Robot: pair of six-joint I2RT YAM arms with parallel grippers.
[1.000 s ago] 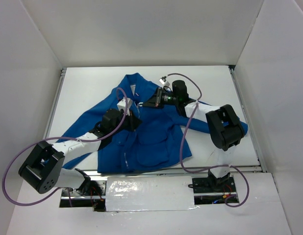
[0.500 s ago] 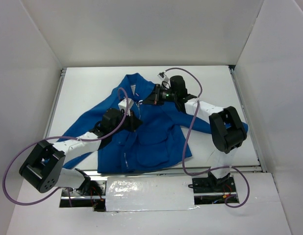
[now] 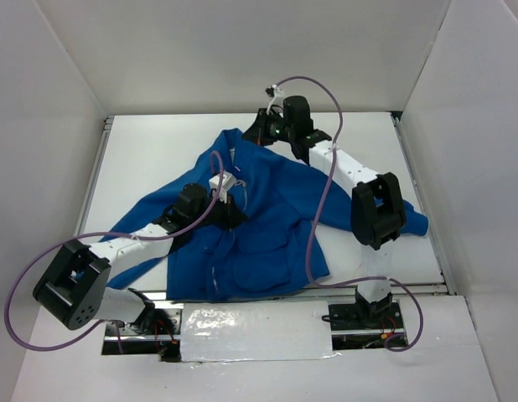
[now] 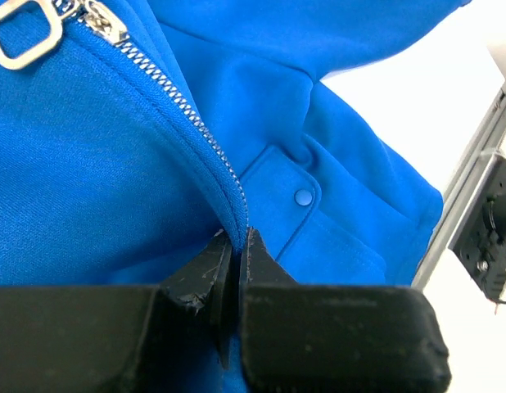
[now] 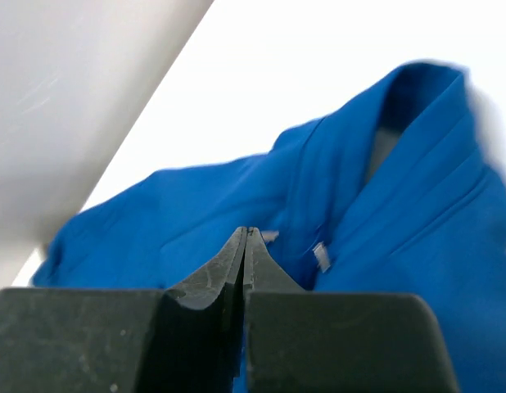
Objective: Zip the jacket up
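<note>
The jacket (image 3: 267, 226), royal-blue soft fabric, lies spread on the white table (image 3: 158, 151); from above, the left gripper (image 3: 229, 213) sits low on its front and the right gripper (image 3: 257, 134) hangs beside the stand-up collar (image 3: 232, 141) at the far side. At the left wrist, narrow jaws pinch the blue front edge just below the silver zipper teeth (image 4: 179, 106). At the right wrist, the black fingertips (image 5: 228, 262) press together with nothing between them, the jacket beyond.

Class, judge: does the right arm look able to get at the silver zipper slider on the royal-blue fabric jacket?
Probably yes. The silver zipper slider lies uncovered on the jacket; the left gripper pinches the zipper edge apart from it. The right gripper, near the collar, must first open its jaws.
</note>
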